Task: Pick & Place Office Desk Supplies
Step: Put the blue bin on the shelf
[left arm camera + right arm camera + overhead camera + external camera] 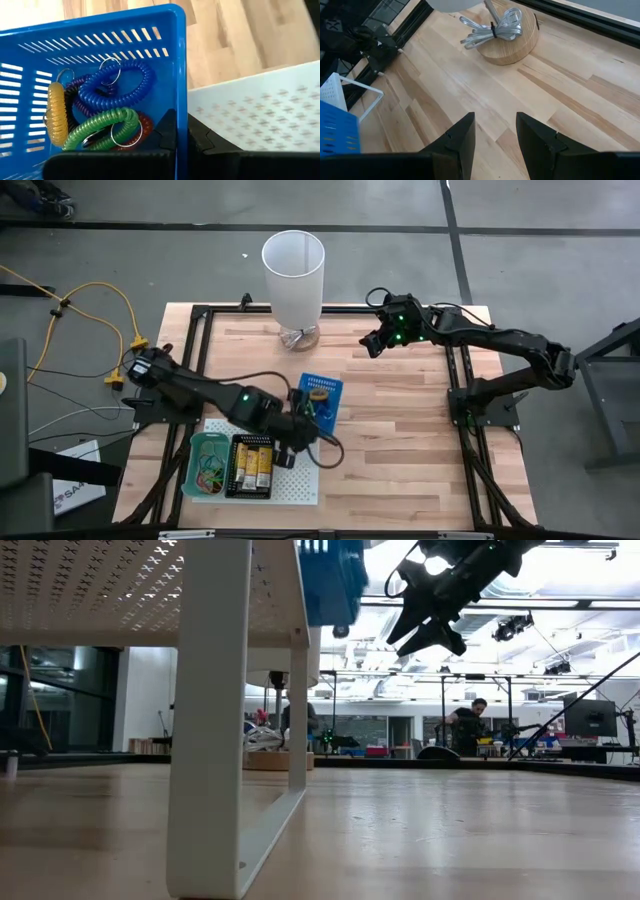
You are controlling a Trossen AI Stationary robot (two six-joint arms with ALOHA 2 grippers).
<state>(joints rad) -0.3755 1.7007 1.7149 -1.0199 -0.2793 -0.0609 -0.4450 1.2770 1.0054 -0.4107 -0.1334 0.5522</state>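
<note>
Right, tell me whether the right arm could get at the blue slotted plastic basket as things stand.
Probably not cleanly: the left gripper is shut on the blue slotted plastic basket wall, holding it raised by the white perforated board. The right gripper hangs open, far across bare table.

Left gripper [300, 423] clamped; right gripper [372, 343] parted, raised.

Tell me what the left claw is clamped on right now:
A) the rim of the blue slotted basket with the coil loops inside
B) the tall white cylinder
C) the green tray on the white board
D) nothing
A: in the left wrist view the left claw pinches the wall of the blue basket, with the coil loops lying inside it.
</note>
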